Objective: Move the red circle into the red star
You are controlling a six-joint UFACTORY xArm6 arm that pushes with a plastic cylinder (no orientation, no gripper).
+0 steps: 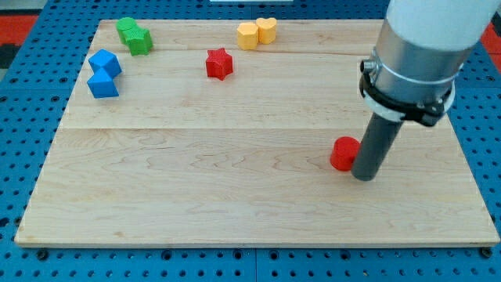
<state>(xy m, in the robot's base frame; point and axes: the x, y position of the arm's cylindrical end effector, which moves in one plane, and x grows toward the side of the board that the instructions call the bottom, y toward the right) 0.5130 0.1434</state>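
The red circle (pixel 342 153) lies on the wooden board right of centre, partly hidden by my rod. My tip (pixel 365 177) rests on the board just to the circle's right and slightly below it, touching or nearly touching it. The red star (pixel 220 63) lies far off toward the view's top, left of centre, well apart from the circle.
Two green blocks (pixel 134 35) sit at the top left. Two blue blocks (pixel 102 73) lie below them near the left edge. Two yellow blocks (pixel 257 32) sit at the top centre, right of the star. The board (pixel 196 180) rests on a blue pegboard.
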